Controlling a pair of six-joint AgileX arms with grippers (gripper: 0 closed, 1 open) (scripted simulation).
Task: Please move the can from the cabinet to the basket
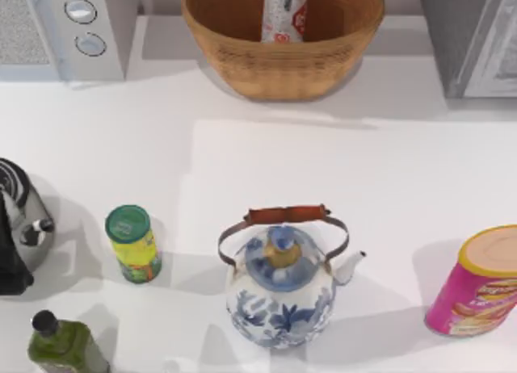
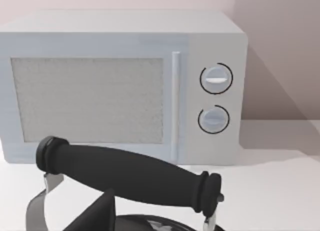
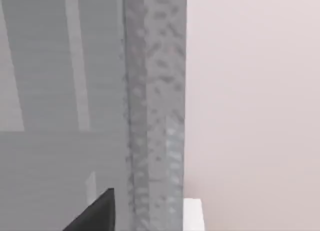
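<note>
The can (image 1: 284,12), slim and silver-white with red markings, stands upright inside the woven tan basket (image 1: 242,58) at the back middle of the table. The grey-sided cabinet (image 1: 472,38) with its white framed door stands at the back right. In the right wrist view the cabinet's grey side (image 3: 75,91) is very close, and a dark part of my right gripper (image 3: 95,213) shows at the picture's edge. A dark part of my left gripper (image 2: 97,213) sits just behind a black kettle handle (image 2: 125,173).
A white appliance with two round knobs (image 1: 85,26) stands at the back left. Along the front are a black and silver kettle (image 1: 20,228), a yellow-green can with a green lid (image 1: 133,244), a green bottle (image 1: 60,345), a blue-and-white teapot (image 1: 281,288) and a pink canister (image 1: 477,284).
</note>
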